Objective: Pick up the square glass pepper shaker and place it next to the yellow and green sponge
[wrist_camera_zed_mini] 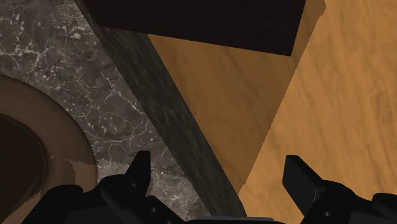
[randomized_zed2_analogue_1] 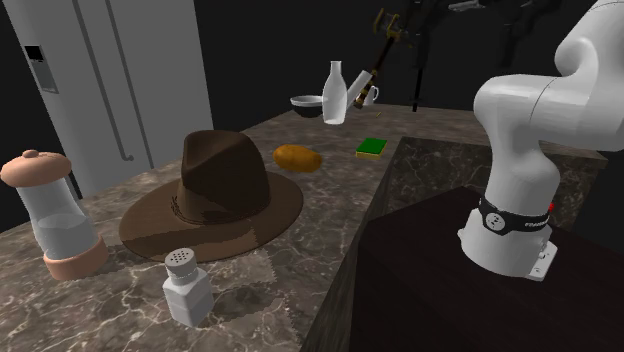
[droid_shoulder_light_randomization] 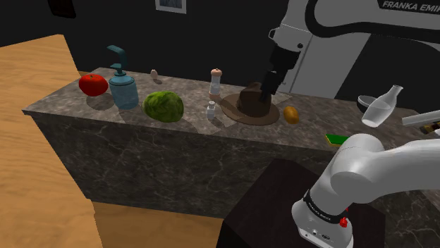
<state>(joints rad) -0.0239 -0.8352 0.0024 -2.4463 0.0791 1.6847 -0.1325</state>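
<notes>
The square glass pepper shaker (droid_shoulder_light_randomization: 211,110) (randomized_zed2_analogue_1: 187,285), clear with a grey perforated cap, stands upright on the marble counter (droid_shoulder_light_randomization: 84,106) near its front edge, just beside the brim of a brown hat (droid_shoulder_light_randomization: 250,104) (randomized_zed2_analogue_1: 215,195). The yellow and green sponge (droid_shoulder_light_randomization: 336,139) (randomized_zed2_analogue_1: 371,147) lies flat further along the counter, past the hat. My gripper (droid_shoulder_light_randomization: 267,90) (wrist_camera_zed_mini: 219,175) hangs above the counter's front edge, to the side of the hat, open, with nothing between its fingers. In the wrist view it looks down over the hat's brim (wrist_camera_zed_mini: 25,146), the counter's front edge and the wooden floor (wrist_camera_zed_mini: 331,95).
A tall grinder with a pink top (droid_shoulder_light_randomization: 216,81) (randomized_zed2_analogue_1: 55,215) stands behind the shaker. A lettuce (droid_shoulder_light_randomization: 163,106), a teal soap dispenser (droid_shoulder_light_randomization: 123,84) and a tomato (droid_shoulder_light_randomization: 93,84) sit toward the shoulder view's left. A potato (randomized_zed2_analogue_1: 297,157), white vase (randomized_zed2_analogue_1: 336,92) and bowl (randomized_zed2_analogue_1: 307,103) are near the sponge.
</notes>
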